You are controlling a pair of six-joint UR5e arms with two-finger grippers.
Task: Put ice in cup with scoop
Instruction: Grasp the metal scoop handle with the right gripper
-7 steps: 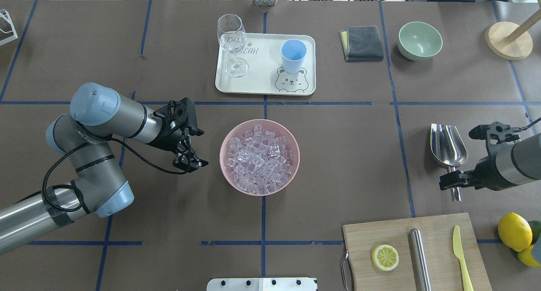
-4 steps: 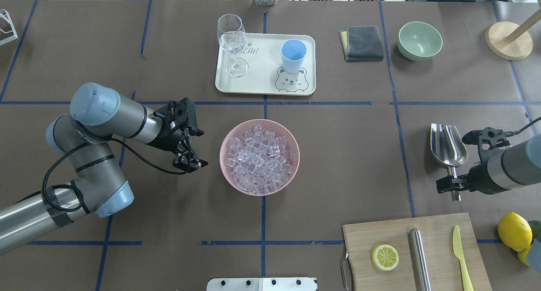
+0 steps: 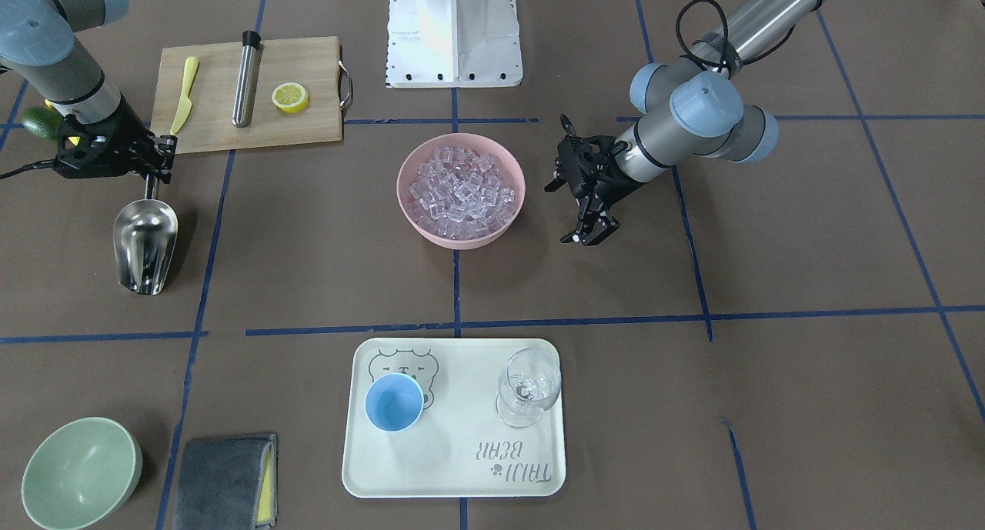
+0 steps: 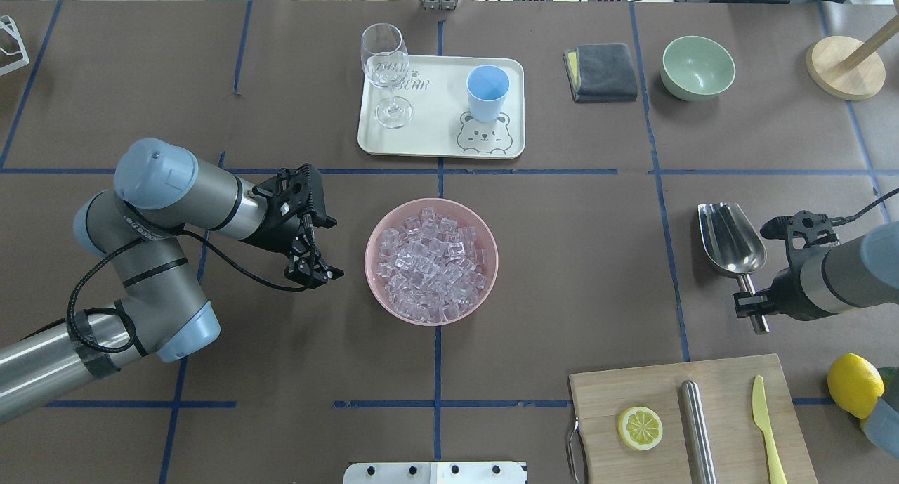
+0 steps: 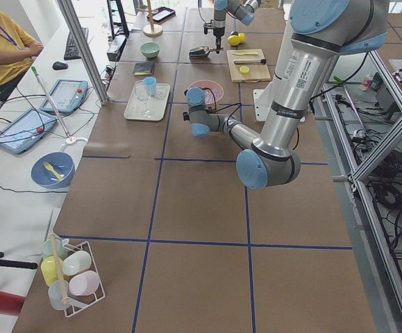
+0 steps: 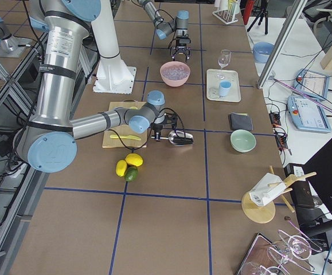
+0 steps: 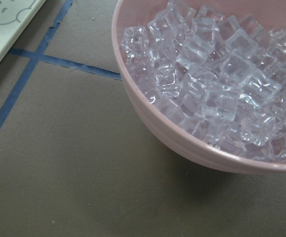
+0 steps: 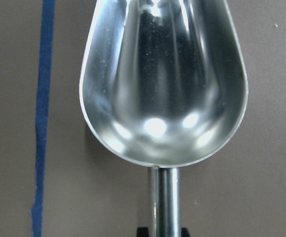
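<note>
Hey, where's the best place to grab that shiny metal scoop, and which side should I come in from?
Grip the shiny stainless-steel scoop by its thin straight cylindrical handle, coming from above on the robot's side, jaws across the rod. The trough is wide and rounded and lies open side up, so it offers no flat faces. The right gripper sits at that handle.

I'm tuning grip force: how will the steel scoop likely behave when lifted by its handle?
Probably stiff: the scoop looks all metal. Its thin round handle may twist in the right gripper, since the wide trough sits ahead. The polished surface likely slips.
</note>
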